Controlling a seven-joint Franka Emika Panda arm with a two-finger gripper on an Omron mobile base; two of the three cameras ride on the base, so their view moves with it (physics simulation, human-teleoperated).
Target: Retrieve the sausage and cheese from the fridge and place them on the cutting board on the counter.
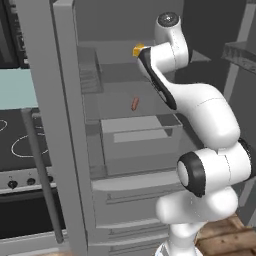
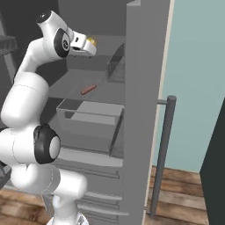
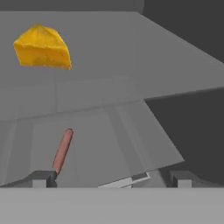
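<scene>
Nearest, in the left base view: a stove with a black top is standing just left of the fridge, whose open door edge and bar handle are rising between the two. Wooden floor is showing at the lower right.

Fridge interior: a clear crisper drawer is sitting below the lower shelf, partly screening the space under it. Door bins are hanging at the side.

Sausage: lying flat on the lower shelf, long axis running front to back and slightly slanted; in the hand view its near end is sitting just beside one fingertip, though contact cannot be told.

Cheese: yellow wedge resting on the upper shelf, behind and above the sausage, its peak pointing up in the hand view.

Gripper: reaching into the fridge at upper-shelf height, close to the cheese; jaws are standing spread wide with nothing between them.
</scene>
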